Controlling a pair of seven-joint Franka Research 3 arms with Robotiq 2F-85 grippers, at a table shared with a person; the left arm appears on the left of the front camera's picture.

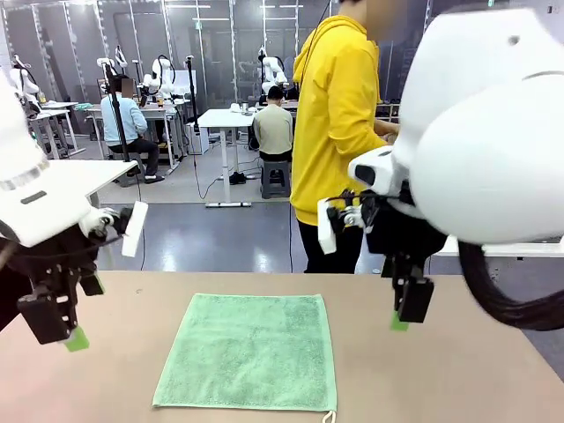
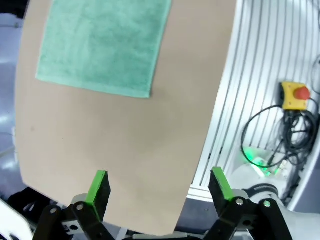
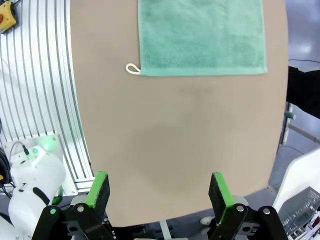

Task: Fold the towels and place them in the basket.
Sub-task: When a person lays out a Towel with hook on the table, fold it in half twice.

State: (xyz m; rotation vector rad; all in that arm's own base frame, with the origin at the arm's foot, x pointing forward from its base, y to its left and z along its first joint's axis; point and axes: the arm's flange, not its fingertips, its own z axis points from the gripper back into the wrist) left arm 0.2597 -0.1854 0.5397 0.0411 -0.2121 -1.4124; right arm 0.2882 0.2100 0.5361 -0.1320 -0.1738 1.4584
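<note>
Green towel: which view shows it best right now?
Front view: the green towel lies flat and whole, with all four edges in frame. Both wrist views cut it off at the picture's top, giving one end of it.

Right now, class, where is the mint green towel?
In the front view the green towel lies spread flat in the middle of the table, its white loop at the near right corner.

There is one mint green towel point(image 1: 249, 351) on one desk point(image 1: 441, 370). It lies ahead of two grippers, the left gripper point(image 2: 159, 175) and the right gripper point(image 3: 159, 177), each with two green-padded fingers. One small white loop point(image 3: 132, 69), probably the towel's tag, sits at the corner nearest the right gripper. One person point(image 1: 335, 132) stands beyond both.
</note>
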